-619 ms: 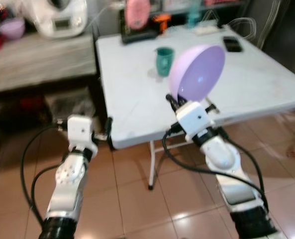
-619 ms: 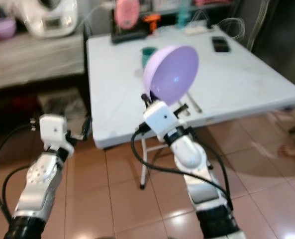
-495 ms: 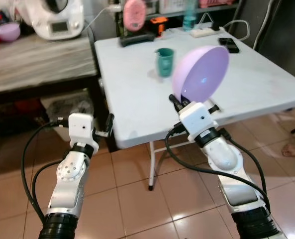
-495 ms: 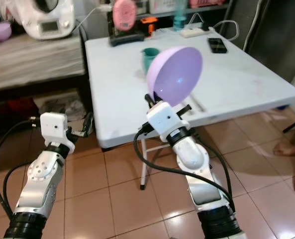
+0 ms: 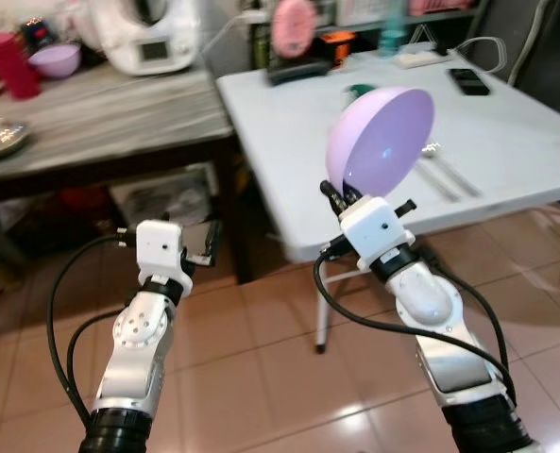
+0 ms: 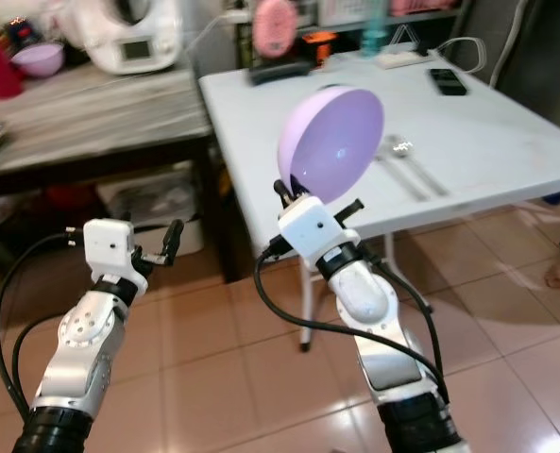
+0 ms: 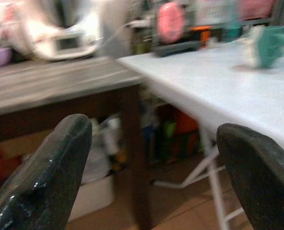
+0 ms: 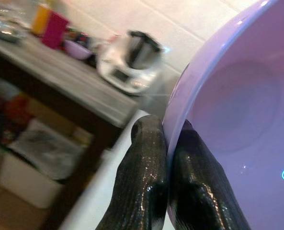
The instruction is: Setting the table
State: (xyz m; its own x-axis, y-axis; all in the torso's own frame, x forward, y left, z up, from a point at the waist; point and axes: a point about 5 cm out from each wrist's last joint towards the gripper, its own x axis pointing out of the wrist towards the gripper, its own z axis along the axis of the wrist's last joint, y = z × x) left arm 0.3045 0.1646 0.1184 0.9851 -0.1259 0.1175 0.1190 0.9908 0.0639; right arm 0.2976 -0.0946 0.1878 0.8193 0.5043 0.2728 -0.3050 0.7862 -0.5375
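Right gripper is clamped on the rim of the lilac bowl, one finger each side of the wall; bowl held up on edge, in the air off the near-left corner of the white table. Left gripper spread wide, empty, low beside the dark side table. Teal cup, blurred, and cutlery on the white table

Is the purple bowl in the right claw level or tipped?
Tipped. The purple bowl stands nearly on edge, its hollow facing the camera, pinched by the rim in the right claw. Nothing is inside it.
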